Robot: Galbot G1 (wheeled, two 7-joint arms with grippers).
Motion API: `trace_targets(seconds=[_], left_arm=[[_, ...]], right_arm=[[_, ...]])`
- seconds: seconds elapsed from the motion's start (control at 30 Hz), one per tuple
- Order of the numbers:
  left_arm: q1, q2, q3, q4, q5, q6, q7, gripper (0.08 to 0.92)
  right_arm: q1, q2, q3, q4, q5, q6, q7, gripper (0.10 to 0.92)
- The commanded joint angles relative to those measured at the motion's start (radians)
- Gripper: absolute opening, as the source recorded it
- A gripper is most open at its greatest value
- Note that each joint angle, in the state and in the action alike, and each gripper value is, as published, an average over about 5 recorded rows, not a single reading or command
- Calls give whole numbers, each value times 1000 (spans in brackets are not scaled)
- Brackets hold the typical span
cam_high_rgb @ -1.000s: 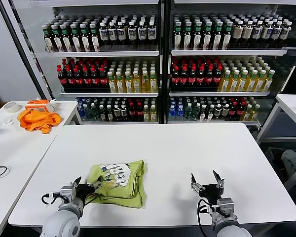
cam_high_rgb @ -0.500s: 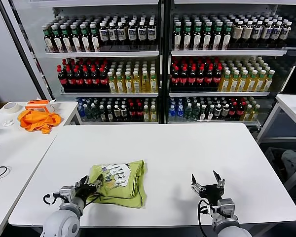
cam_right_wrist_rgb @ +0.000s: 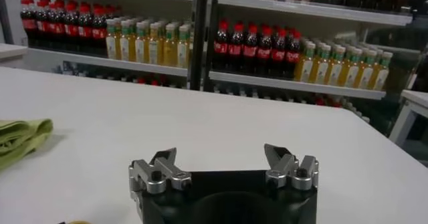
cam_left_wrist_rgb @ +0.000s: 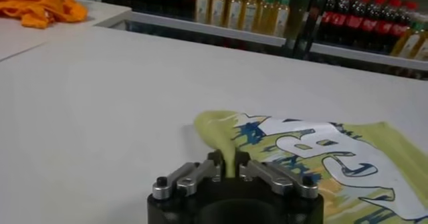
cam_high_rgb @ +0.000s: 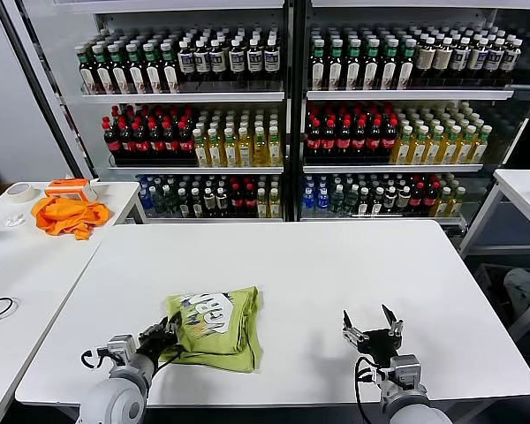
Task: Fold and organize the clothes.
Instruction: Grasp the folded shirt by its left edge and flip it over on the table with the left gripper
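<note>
The lime yellow-green T-shirt (cam_high_rgb: pixel 215 327) lies folded on the white table (cam_high_rgb: pixel 336 274) at the front left, its white printed graphic facing up. My left gripper (cam_high_rgb: pixel 166 335) is at the shirt's left edge and is shut on a fold of the cloth. In the left wrist view the gripper (cam_left_wrist_rgb: pixel 228 168) pinches a raised yellow-green fold of the T-shirt (cam_left_wrist_rgb: pixel 314 155) between its closed jaws. My right gripper (cam_high_rgb: pixel 372 331) is open and empty above the table's front right; the right wrist view shows it (cam_right_wrist_rgb: pixel 222 160) spread wide, with the shirt's edge (cam_right_wrist_rgb: pixel 20 138) far off.
A bright orange cloth (cam_high_rgb: pixel 68 215) and a tape roll (cam_high_rgb: pixel 19 192) lie on a side table at the far left. Shelves of bottles (cam_high_rgb: pixel 291 115) stand behind the table. Another white table (cam_high_rgb: pixel 526 190) is at the right.
My left gripper has moved slightly right and lower and closed on the shirt's left edge; the shirt's left side has bunched and shifted a little right. The right arm has not moved.
</note>
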Motion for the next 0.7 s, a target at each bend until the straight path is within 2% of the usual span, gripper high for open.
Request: trace_targets(seconds=[0.03,0.17,0.33,0.6,0.7], left_arm=[[14,21,-5,-59,48,-43,14,146],[28,83,-51,-177,59,-23,7,99],[43,242,-175,-268,22,24,-14,97],[168,525,-520,-205,-90,83,-7,98],[217,586,-604,-188,-111,84,24,98]], right_arm=[[2,-1,3,1,0,0,0,823],[5,-4,8,1,2,-1,1,823],[14,-6,6,1,3,-2,1,823],[41,-5,-7,-15,11,0,-2,823],[50,-5,-10,-20,14,4,-3,823]])
